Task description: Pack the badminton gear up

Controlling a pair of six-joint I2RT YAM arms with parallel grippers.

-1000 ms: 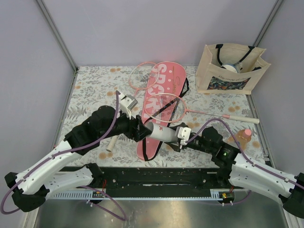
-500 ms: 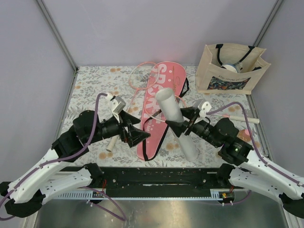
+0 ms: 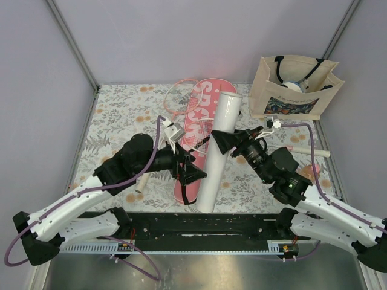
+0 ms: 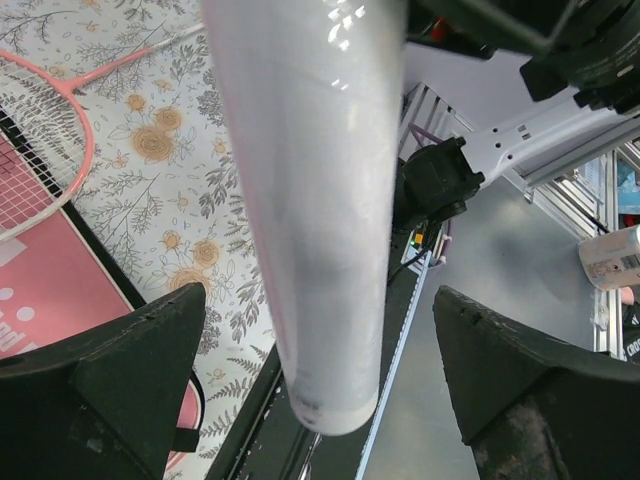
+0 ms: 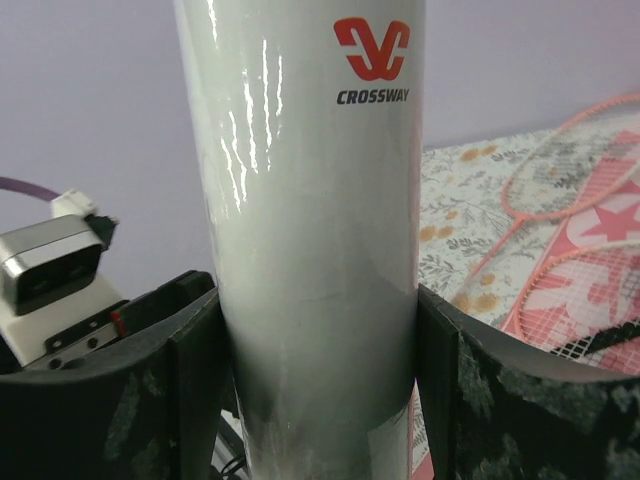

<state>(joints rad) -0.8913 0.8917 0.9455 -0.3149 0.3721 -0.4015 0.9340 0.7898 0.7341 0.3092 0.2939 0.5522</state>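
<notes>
The white tube (image 3: 225, 112) hangs slanted over the table, and my right gripper (image 3: 226, 142) is shut on its middle. In the right wrist view both black fingers (image 5: 190, 380) press the tube (image 5: 315, 200) marked CROSSWAY. My left gripper (image 3: 192, 172) stands open at the tube's lower part. In the left wrist view the tube (image 4: 310, 200) passes between the fingers (image 4: 110, 380) with gaps on both sides. The pink SPORT cover (image 3: 204, 106) lies flat under it. One pink racket (image 3: 179, 96) lies left of the cover. The other racket (image 3: 211, 134) lies across the cover, its handle (image 3: 314, 151) pointing right.
A beige tote bag (image 3: 293, 87) stands at the back right corner. A small peach bottle (image 3: 313, 169) shows behind my right arm near the right edge. The first racket's white handle (image 3: 140, 183) lies by my left arm. A black rail (image 3: 199, 223) runs along the near edge.
My left gripper let go of the tube and opened wide, then came back beside its lower part. My right gripper lifted the tube higher and swung it steeper.
</notes>
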